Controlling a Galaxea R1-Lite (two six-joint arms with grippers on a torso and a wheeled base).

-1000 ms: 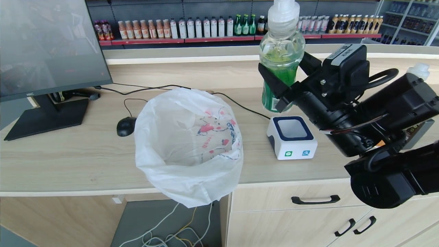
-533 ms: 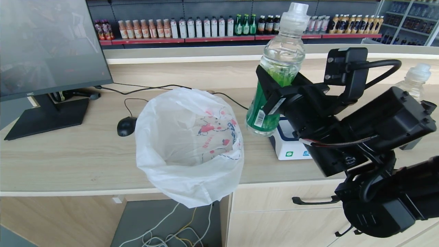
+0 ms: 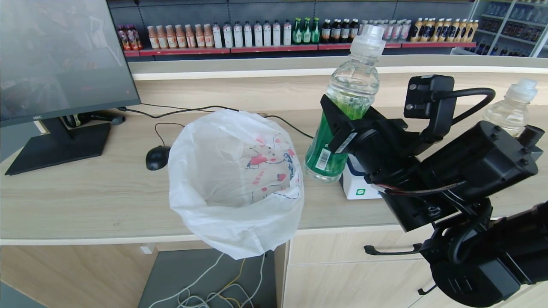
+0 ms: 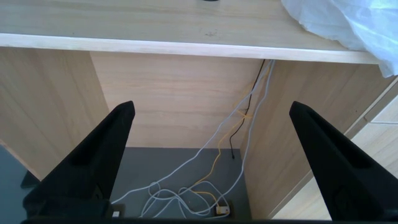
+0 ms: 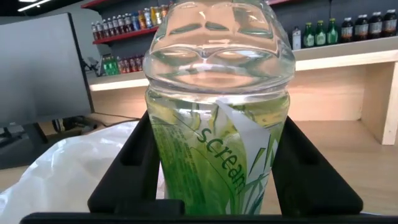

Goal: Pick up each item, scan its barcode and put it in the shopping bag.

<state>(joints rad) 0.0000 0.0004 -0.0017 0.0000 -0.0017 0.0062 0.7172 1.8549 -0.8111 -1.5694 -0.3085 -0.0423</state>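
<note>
A clear bottle (image 3: 347,98) with a green label and white cap hangs a little tilted above the counter, between the white shopping bag (image 3: 234,184) and the white scanner (image 3: 356,190). My right gripper (image 3: 342,126) is shut on its label band, and its barcode faces the head camera. In the right wrist view the bottle (image 5: 217,124) sits between the two black fingers (image 5: 127,174). The scanner is mostly hidden behind bottle and gripper. The bag stands open at the counter's front edge. My left gripper (image 4: 211,162) is open below counter height, facing the cables under the counter.
A second clear bottle (image 3: 509,107) stands at the back right of the counter. A monitor (image 3: 60,55) and a black mouse (image 3: 157,157) are on the left. Drawers (image 3: 394,249) lie under the counter on the right. Shelves of bottles line the far wall.
My right gripper has carried the bottle down and to the left, from above the far side of the scanner to beside the bag. The scanner is now mostly covered.
</note>
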